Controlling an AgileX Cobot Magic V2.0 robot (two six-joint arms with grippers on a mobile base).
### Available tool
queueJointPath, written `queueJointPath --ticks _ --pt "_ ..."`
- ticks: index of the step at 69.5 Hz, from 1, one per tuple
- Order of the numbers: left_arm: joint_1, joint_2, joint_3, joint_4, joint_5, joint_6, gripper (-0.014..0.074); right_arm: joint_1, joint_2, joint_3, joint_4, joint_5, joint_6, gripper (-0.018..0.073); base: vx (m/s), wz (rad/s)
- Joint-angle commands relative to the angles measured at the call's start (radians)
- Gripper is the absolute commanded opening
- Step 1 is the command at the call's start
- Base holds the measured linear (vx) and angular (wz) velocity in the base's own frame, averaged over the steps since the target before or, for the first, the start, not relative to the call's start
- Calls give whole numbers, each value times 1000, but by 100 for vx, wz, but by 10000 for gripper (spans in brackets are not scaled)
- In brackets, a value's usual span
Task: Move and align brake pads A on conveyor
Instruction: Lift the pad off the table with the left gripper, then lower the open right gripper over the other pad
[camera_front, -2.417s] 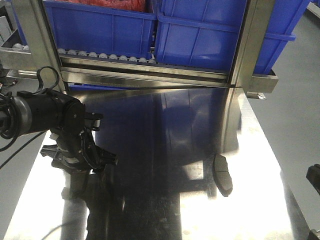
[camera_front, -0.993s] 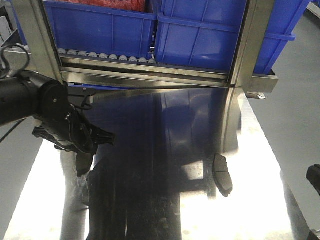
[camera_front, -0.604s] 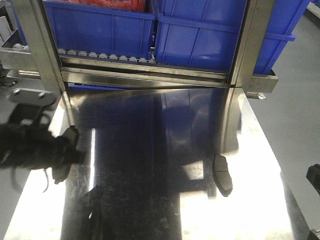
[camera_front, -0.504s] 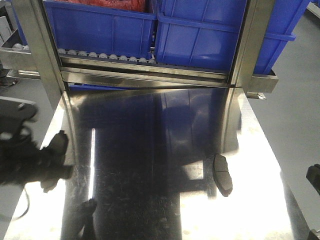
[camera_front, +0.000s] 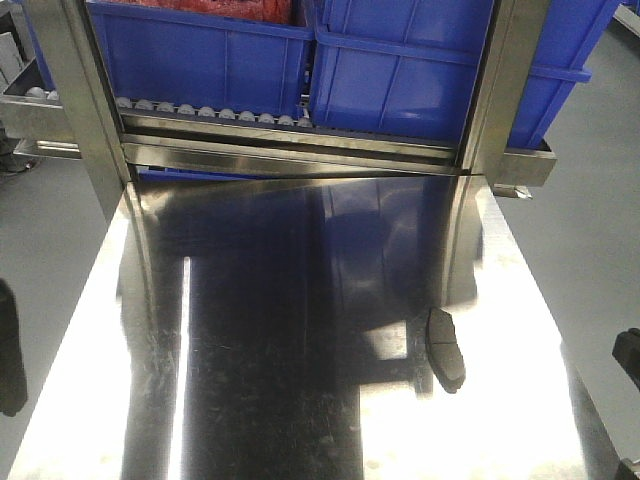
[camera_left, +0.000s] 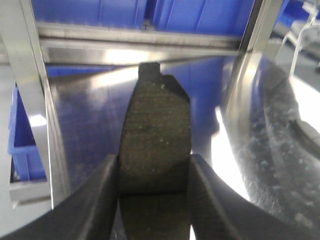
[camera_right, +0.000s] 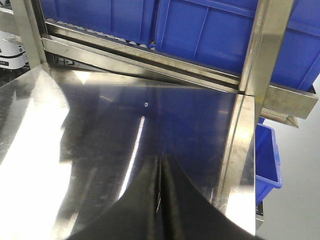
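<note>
One brake pad (camera_front: 446, 350), dark grey and oblong, lies on the shiny steel tabletop (camera_front: 300, 400) at the right. My left gripper (camera_left: 154, 175) is shut on a second brake pad (camera_left: 156, 130), which stands up between the jaws over the tabletop's left side. In the front view only a dark piece of this pad shows at the left edge. My right gripper (camera_right: 161, 167) is shut and empty, hovering over the steel tabletop (camera_right: 100, 140). The conveyor is out of view.
Blue bins (camera_front: 400, 70) sit on a roller rack behind the table, held by steel uprights (camera_front: 495, 90). A small blue bin (camera_right: 267, 155) stands beyond the table's right edge. Grey floor lies on both sides.
My left arm has swung left off the tabletop and almost out of the front view, carrying its brake pad. The pad on the table's right side has not moved.
</note>
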Motion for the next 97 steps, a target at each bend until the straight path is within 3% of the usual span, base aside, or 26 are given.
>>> queueJointPath --ticks 1,72,78,82,89,97 --pt "-6 -41 -10 6 -84 -2 73 -2 6 -29 -1 -73 -9 -3 0 0" --pt "-6 -59 -8 6 -90 -2 73 -2 6 -29 -1 -81 -13 20 0 0" --pt "-6 -59 -8 6 -90 -2 73 -2 6 -29 -4 -82 -16 100 0 0" --pt "-6 -59 -8 6 -90 -2 73 -2 6 -29 -4 -86 -17 201 0 0" --pt "-6 -59 -8 6 -90 -2 73 -2 6 -29 -4 -89 -19 453 0 0" --pt "-6 -59 -8 6 -90 -2 73 -2 6 -29 -4 -87 -19 675 0 0"
